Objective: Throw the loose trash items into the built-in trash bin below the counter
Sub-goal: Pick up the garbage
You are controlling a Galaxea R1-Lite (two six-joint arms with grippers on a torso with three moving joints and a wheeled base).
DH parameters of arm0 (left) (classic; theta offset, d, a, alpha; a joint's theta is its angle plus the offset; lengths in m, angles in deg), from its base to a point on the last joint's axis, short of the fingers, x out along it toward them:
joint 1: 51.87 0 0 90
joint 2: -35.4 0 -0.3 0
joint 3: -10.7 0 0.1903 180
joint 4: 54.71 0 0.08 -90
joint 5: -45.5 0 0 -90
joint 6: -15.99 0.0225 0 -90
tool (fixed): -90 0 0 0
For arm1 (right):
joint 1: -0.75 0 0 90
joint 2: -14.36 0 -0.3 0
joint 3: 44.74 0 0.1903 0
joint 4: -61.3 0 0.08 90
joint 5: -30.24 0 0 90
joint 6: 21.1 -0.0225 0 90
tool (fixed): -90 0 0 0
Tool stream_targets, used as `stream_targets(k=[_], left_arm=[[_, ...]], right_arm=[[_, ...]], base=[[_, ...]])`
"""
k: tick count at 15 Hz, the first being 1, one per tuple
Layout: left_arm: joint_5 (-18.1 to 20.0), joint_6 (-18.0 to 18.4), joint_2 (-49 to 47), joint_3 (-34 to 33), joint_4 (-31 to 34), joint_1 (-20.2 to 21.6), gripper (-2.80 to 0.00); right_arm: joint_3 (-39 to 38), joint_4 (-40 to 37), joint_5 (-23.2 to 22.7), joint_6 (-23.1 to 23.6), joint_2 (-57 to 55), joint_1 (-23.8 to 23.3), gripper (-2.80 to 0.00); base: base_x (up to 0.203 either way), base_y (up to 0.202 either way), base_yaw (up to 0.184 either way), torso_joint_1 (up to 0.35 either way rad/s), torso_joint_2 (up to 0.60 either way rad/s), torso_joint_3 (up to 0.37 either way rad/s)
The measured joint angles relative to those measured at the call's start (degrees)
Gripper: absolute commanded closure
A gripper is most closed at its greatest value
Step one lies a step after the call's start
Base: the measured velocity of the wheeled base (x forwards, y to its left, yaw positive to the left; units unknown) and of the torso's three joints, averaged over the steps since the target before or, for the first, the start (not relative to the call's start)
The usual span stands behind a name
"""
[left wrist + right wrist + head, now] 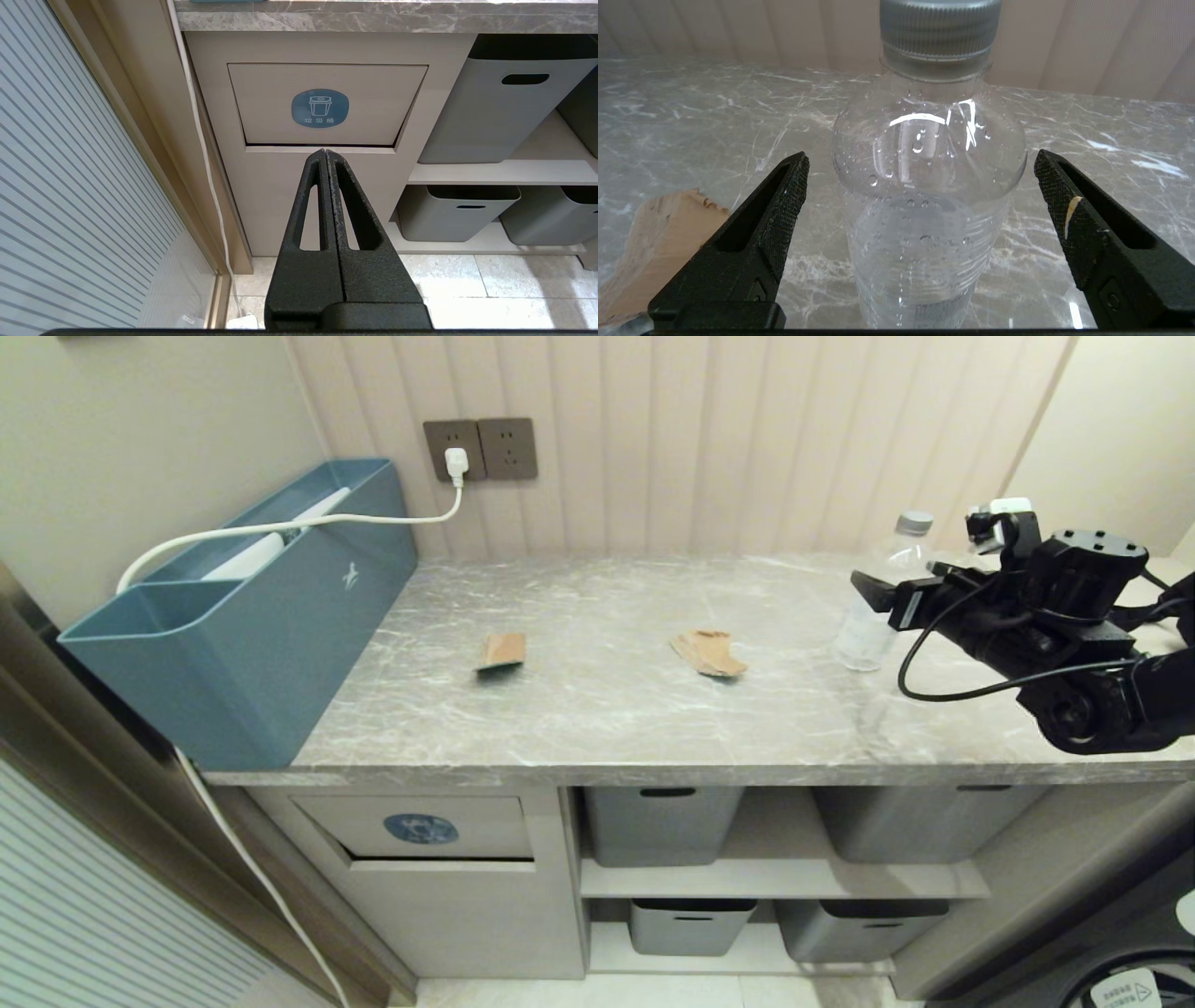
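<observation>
A clear plastic water bottle [870, 616] with a grey cap stands upright at the right of the grey marble counter [597, 719]. My right gripper [901, 581] is open, one finger on each side of the bottle [924, 224] with a gap on both sides. A small tan card piece [502, 651] lies mid-counter, left of a torn brown cardboard scrap [709, 653]. Under the counter's left end is the trash bin flap [425, 828] with its blue sticker. My left gripper [324, 151] is shut and empty, low in front of that flap [322, 107].
A big teal-blue box [252, 616] takes up the counter's left end, and a white cable [280, 527] runs over it from the wall socket [455, 450]. Grey baskets [658, 826] sit on shelves right of the bin. A wall panel runs behind the counter.
</observation>
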Motion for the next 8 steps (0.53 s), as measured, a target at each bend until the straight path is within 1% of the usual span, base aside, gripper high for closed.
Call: stream_targets(k=[3, 8], left_arm=[[0.00, -0.01, 0.00, 0.00, 0.01, 0.00, 0.00], [0.00, 0.00, 0.00, 0.00, -0.01, 0.00, 0.00]], right_arm=[[2.63, 0.00, 0.02, -0.05, -1.78, 0.04, -2.80], [4.69, 0.00, 0.00, -0.17, -3.66, 0.04, -2.80]], base=[[0.000, 0.000, 0.000, 0.000, 0.00, 0.000], [0.000, 0.000, 0.000, 0.000, 0.00, 0.000]])
